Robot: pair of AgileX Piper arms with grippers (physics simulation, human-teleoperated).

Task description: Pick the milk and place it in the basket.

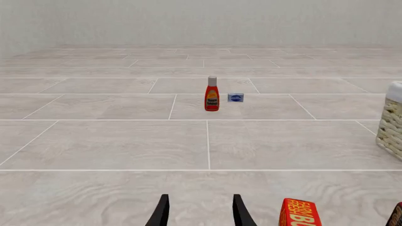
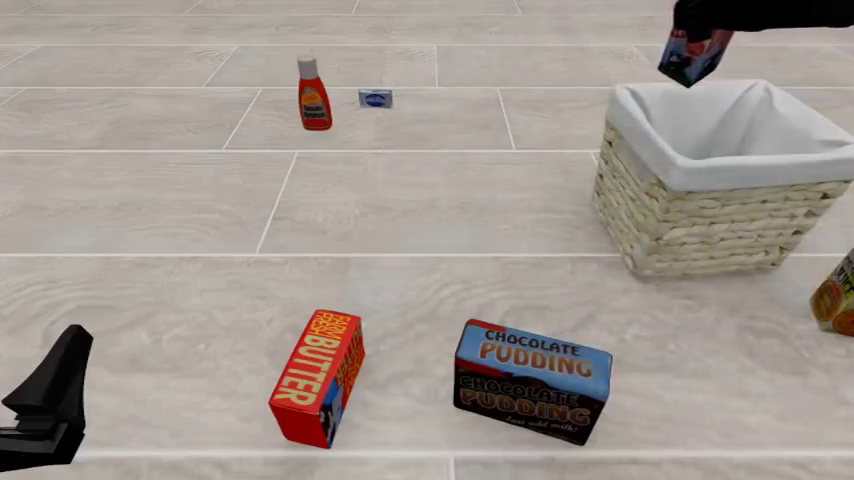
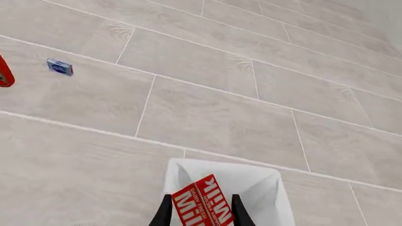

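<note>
My right gripper (image 2: pixel 697 42) is shut on the milk (image 2: pixel 694 58), a small red and blue carton. It holds the carton tilted in the air, above the far rim of the basket (image 2: pixel 694 225). In the right wrist view the milk (image 3: pixel 199 207) sits between the fingers (image 3: pixel 164 213), with the basket's white lining (image 3: pixel 267 188) directly below. The basket is a pale wicker square at the right of the front view. Its corner also shows in the left wrist view (image 1: pixel 392 123). My left gripper (image 2: pixel 54 392) is open and empty, low at the near left (image 1: pixel 199 213).
A red ketchup bottle (image 2: pixel 314 95) and a small blue and white box (image 2: pixel 375 98) stand at the far left. A red "BUTTER" box (image 2: pixel 318 378) and a chocolate pudding box (image 2: pixel 531 380) stand near the front. An orange item (image 2: pixel 838 295) shows at the right edge.
</note>
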